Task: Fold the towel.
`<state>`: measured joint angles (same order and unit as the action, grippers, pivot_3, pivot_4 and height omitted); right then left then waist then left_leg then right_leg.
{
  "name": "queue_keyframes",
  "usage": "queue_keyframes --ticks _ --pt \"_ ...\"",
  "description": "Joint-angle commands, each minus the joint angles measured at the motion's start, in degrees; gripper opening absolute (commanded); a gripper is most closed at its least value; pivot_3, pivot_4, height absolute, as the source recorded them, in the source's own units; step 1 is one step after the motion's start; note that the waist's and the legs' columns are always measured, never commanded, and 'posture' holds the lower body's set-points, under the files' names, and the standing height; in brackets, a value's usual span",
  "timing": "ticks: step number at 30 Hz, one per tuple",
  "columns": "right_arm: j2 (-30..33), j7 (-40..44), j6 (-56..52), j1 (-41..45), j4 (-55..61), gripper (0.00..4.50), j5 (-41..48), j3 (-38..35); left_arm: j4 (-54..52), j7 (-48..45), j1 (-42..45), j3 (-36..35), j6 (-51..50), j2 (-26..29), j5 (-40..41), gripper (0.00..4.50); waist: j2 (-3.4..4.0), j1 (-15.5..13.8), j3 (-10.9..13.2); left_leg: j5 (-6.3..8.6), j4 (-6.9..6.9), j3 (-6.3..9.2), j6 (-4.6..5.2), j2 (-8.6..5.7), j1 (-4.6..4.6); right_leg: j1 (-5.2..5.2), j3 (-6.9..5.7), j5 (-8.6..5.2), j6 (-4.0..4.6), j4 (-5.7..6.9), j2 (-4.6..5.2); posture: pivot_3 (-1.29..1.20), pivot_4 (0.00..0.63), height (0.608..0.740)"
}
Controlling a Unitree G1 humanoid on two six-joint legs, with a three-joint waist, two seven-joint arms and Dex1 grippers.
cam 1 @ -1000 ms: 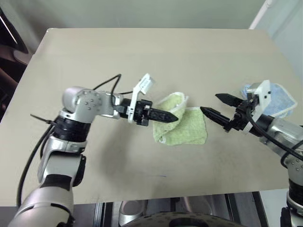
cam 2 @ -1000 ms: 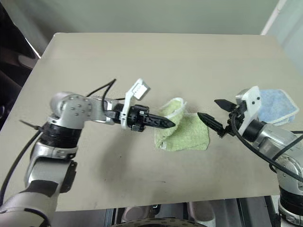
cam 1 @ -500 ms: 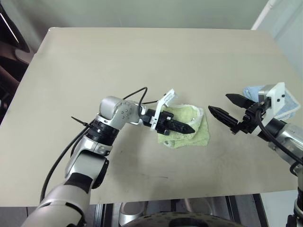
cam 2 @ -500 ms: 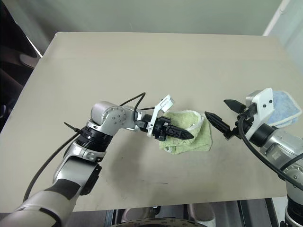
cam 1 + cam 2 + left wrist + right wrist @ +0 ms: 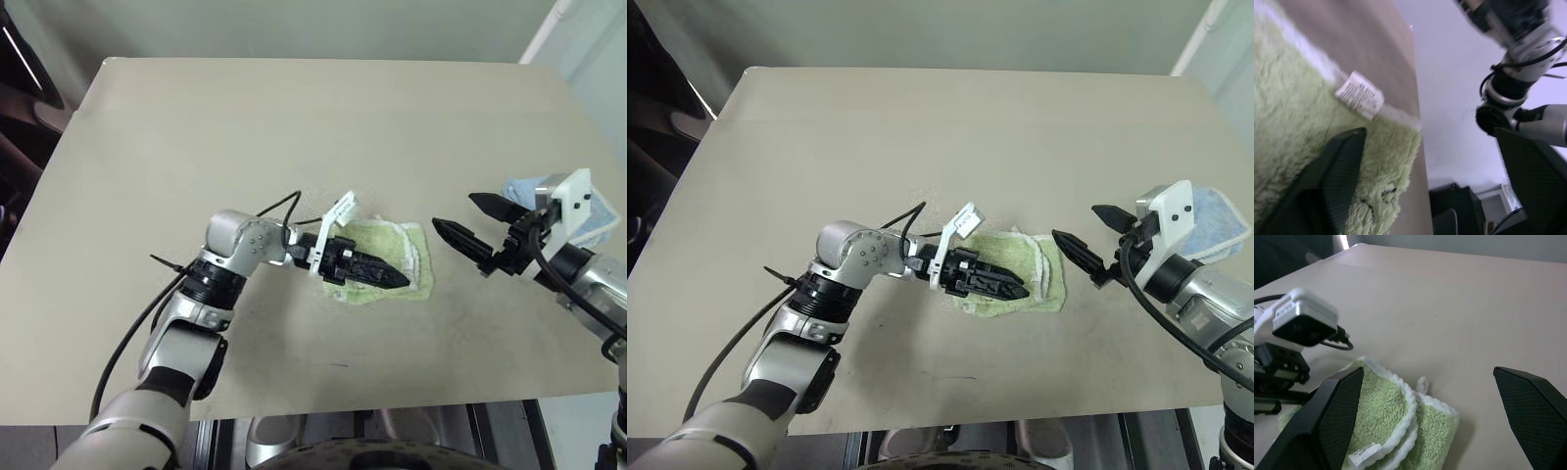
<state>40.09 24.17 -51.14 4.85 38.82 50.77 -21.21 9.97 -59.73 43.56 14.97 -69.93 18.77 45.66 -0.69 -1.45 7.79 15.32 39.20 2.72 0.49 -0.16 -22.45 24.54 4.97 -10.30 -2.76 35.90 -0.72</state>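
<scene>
On the tan table (image 5: 196, 127), we see the left gripper (image 5: 392, 277) low over the folded green towel (image 5: 411, 257), fingers parted and holding nothing. Right of the towel, the right gripper (image 5: 468, 221) hovers wide open, the blue towel (image 5: 1220, 217) behind it.

Hidden / cut off bits
L gripper (image 5: 390, 278) covers mid part of towel (image 5: 407, 257); folds under it not readable. Blue towel (image 5: 1218, 217) mostly behind R gripper's (image 5: 1086, 240) white housing, far edge inside frame. Tag (image 5: 1359, 95) print too small to read. Bench (image 5: 294, 127) near edge partly out of frame.
</scene>
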Motion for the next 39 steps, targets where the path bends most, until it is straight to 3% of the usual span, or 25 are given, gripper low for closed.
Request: queue_keyframes --ticks 1,4,7,11,18,25,30,39 --pt "0.9 -0.1 -1.7 1.1 1.2 4.5 4.6 -0.5 -5.7 -0.9 0.0 -3.0 8.0 0.2 -1.6 4.49 0.0 0.0 0.0 0.0 0.0 0.0 0.0 0.0 0.0 0.0 0.0 0.0 0.0 0.0 0.0 0.0 0.15 0.733" --pt "0.7 0.6 -2.0 1.4 1.7 4.5 8.0 -0.3 -9.0 -4.4 -1.1 -3.3 18.9 3.4 -6.0 4.49 0.0 0.0 0.0 0.0 -0.01 -0.02 0.0 0.0 0.0 0.01 0.01 -0.03 -0.04 -0.01 -0.01 0.0 0.15 0.733" --pt "0.7 1.8 -1.6 1.4 1.9 3.9 10.2 1.1 -8.2 -4.0 -3.1 -4.8 29.4 6.0 -11.4 3.88 0.04 0.3 0.0 0.01 -0.05 -0.02 -0.01 0.01 0.04 0.04 0.03 -0.05 0.0 0.0 -0.04 0.0 0.15 0.733" --pt "-0.3 2.1 0.0 2.2 0.9 2.47 9.2 4.3 -7.1 -4.5 -6.1 -8.3 38.6 6.0 -13.3 2.44 0.04 0.2 0.0 0.13 -0.02 0.01 0.21 0.0 0.0 0.04 0.02 -0.06 0.01 0.0 -0.03 0.0 0.15 0.733" --pt "-2.3 4.8 3.4 4.8 -3.7 0.07 3.9 11.6 -6.8 -7.0 -11.6 -7.6 50.4 5.1 -17.4 0.03 0.06 0.1 0.0 0.52 0.08 0.01 0.82 -0.01 -0.12 0.09 0.01 0.26 0.54 -0.02 0.02 0.0 0.15 0.733" --pt "-4.8 7.7 8.1 4.6 -8.9 0.03 -3.3 17.3 -7.1 -10.2 -14.9 -2.6 54.5 3.1 -20.8 0.01 0.07 0.1 0.0 0.55 0.11 0.03 0.84 0.0 -0.21 0.15 -0.03 0.29 0.59 -0.02 0.04 0.0 0.15 0.733" --pt "-6.5 9.5 12.0 0.6 -11.9 0.03 -9.2 20.9 -4.1 -6.8 -16.2 1.0 56.6 1.0 -26.4 0.01 0.09 0.1 0.0 0.61 0.16 0.06 0.93 0.0 -0.23 0.14 -0.08 0.31 0.61 -0.02 0.07 0.0 0.15 0.733" --pt "-6.1 9.5 20.1 -3.7 -20.3 0.03 -26.7 31.3 0.7 -6.8 -15.3 5.5 51.2 -2.3 -29.0 0.01 0.18 0.5 -0.1 0.69 0.25 0.07 1.0 0.04 -0.17 0.05 -0.16 0.52 0.72 -0.03 0.08 0.0 0.15 0.733"
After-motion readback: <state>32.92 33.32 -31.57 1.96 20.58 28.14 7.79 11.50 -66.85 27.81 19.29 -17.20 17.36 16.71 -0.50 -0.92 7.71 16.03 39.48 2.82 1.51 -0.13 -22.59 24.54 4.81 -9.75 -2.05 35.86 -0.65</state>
